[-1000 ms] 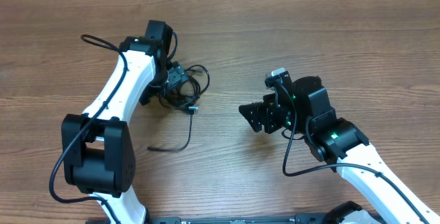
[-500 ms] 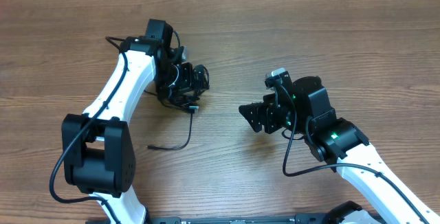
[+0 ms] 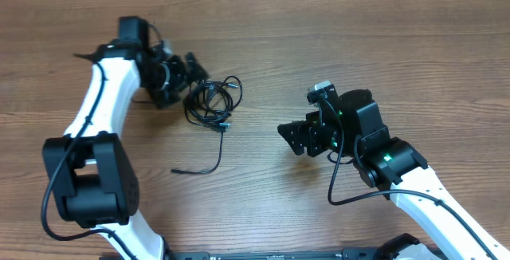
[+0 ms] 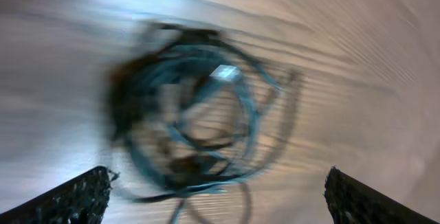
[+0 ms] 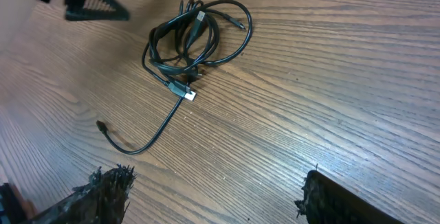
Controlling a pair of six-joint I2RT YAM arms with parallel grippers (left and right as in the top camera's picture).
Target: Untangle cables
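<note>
Left gripper (image 3: pixel 191 70) has swung back left off the cables (image 3: pixel 211 104), jaws spread and empty; right gripper (image 3: pixel 288 135) spread too; tangle lies on the table (image 3: pixel 358 37) just beside the left gripper, blurred from left wrist, crisp from right.

There the cables (image 3: pixel 211 103) lie flat on the wooden desk (image 3: pixel 343 45), thin black cords bunched in a loose overlapping coil, a silver-tipped plug (image 5: pixel 187 94) poking out at its edge, one strand trailing away in a hooked curve.
</note>
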